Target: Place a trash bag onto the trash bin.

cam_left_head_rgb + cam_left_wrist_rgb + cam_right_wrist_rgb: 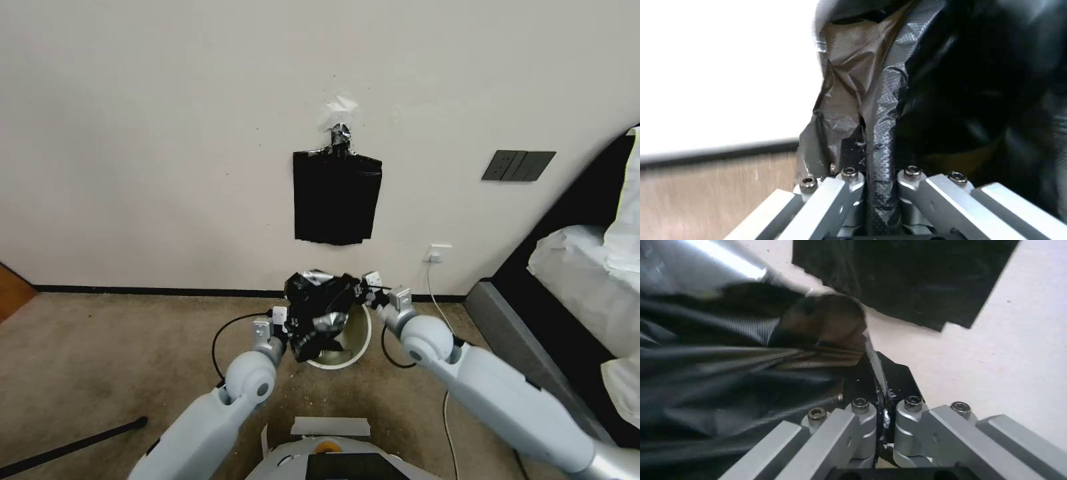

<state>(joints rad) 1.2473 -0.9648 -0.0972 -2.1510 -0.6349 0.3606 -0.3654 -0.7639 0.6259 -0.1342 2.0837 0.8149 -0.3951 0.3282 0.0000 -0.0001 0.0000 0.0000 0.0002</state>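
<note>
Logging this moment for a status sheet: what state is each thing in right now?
Trash bag: crumpled, held up between both grippers above the bin, not yet on its rim.
Bin: upright on the floor, unlined.
Left gripper: shut on the bag.
Right gripper: shut on the bag.
Sheaf of bags: hanging taped to the wall.

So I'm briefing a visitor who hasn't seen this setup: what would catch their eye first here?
Probably the crumpled black trash bag, held up between the left gripper and the right gripper, each pinching one edge, just above the cream trash bin on the carpet. Next, the flat sheaf of black bags taped to the pale wall straight above it.
</note>
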